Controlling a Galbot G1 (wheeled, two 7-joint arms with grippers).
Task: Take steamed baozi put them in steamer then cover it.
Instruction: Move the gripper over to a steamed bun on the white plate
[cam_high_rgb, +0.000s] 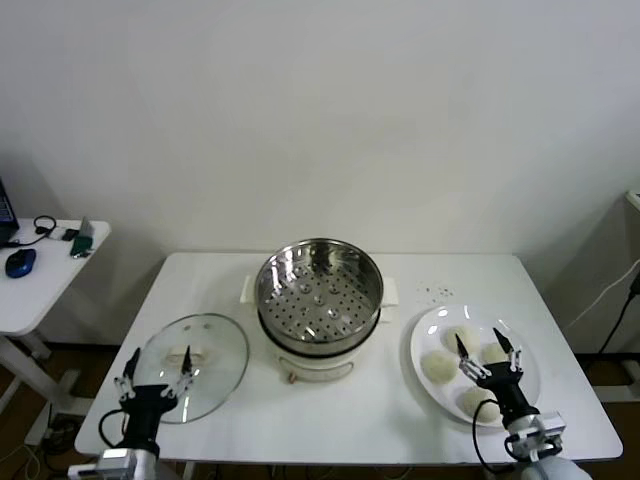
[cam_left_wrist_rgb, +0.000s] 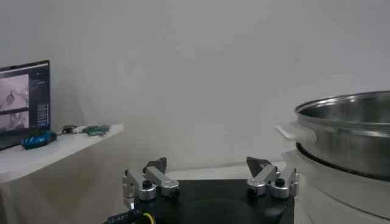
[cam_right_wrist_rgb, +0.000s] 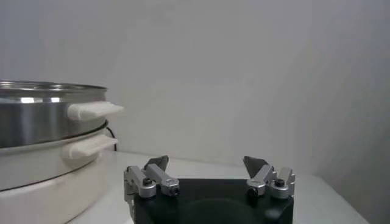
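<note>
The steel steamer (cam_high_rgb: 320, 288) sits on its cream pot base at the table's middle, uncovered, with nothing on its perforated floor. Several cream-white baozi (cam_high_rgb: 440, 366) lie on a white plate (cam_high_rgb: 425, 335) to its right. The glass cover (cam_high_rgb: 212, 352) lies flat on the table to the left. My left gripper (cam_high_rgb: 157, 368) is open above the cover's near edge. My right gripper (cam_high_rgb: 487, 350) is open above the plate of baozi. The steamer shows in the left wrist view (cam_left_wrist_rgb: 347, 131) and in the right wrist view (cam_right_wrist_rgb: 42, 122). Both grippers (cam_left_wrist_rgb: 208, 165) (cam_right_wrist_rgb: 207, 163) hold nothing.
A white side table (cam_high_rgb: 40, 275) stands at the far left with a blue mouse (cam_high_rgb: 19, 262) and cables. A few small dark specks (cam_high_rgb: 437, 291) lie on the table behind the plate. The wall is close behind the table.
</note>
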